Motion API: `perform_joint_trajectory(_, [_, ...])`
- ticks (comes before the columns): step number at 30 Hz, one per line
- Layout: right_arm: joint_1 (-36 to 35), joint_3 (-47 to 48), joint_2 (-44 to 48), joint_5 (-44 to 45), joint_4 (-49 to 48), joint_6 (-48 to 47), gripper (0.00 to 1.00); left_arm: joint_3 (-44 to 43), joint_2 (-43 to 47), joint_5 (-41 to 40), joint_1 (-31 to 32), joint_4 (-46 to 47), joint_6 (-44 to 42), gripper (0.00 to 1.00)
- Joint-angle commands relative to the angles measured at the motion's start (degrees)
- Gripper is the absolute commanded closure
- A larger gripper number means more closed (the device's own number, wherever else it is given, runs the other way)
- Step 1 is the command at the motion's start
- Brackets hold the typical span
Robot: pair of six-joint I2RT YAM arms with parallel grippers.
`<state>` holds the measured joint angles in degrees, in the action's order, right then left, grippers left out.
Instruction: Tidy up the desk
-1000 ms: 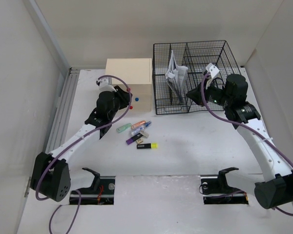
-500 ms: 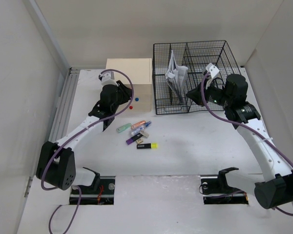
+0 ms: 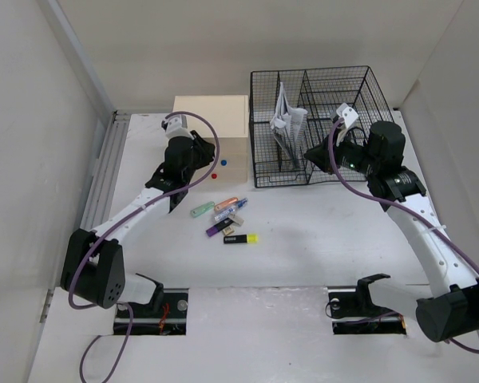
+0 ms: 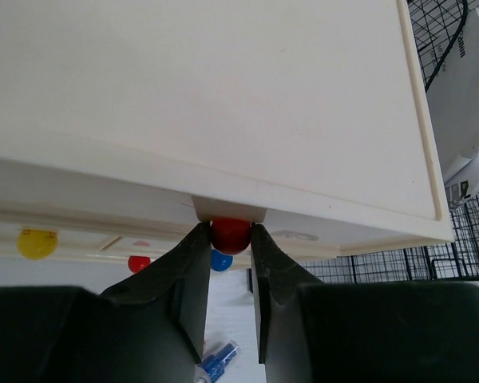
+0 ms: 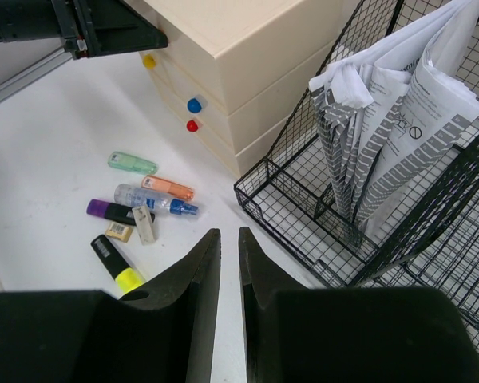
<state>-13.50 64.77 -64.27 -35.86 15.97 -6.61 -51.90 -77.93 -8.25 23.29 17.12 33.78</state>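
We find the left hand pinching the red round knob of the beige wooden drawer box standing on the flat white table. The right hand hangs nearly closed, holding nothing, beside the black wire mesh organizer.

No legible wording is seen anywhere. Print and a crossed-circle sign are carried by the folded papers in the wire organizer, but the text is too small to be read.

Plain off-white walls enclose the scene on three sides, evenly lit.
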Motion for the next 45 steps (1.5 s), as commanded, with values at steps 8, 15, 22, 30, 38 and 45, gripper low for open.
perform_joint_trajectory(8, [0.0, 0.4, 0.2, -1.2, -1.9, -0.3, 0.79, 9.1, 8.4, -2.5, 3.3, 3.5, 2.9, 1.0])
perform_joint_trajectory(15, [0.0, 0.4, -0.3, -1.8, -1.9, -0.3, 0.79, 18.4, 16.9, -4.2, 8.2, 2.2, 6.6, 1.0])
perform_joint_trajectory(22, [0.0, -0.1, -0.3, -1.8, -2.4, -0.3, 0.77, 19.5, 21.4, -6.6, 9.9, -1.0, 7.8, 0.99])
perform_joint_trajectory(30, [0.0, -0.1, -0.3, -8.1, -0.7, -4.5, 0.39, 18.9, 23.4, -6.1, 11.2, -3.5, 7.2, 0.4])
perform_joint_trajectory(38, [-11.8, -0.6, -3.1, -8.9, 6.1, -30.6, 0.3, 15.6, 39.7, -6.6, 18.0, -13.7, 6.6, 0.4])
perform_joint_trajectory(45, [-30.1, 4.0, -18.8, 5.5, 14.5, -53.9, 0.53, 6.2, 50.7, -16.3, 18.5, -28.8, -1.2, 1.0])
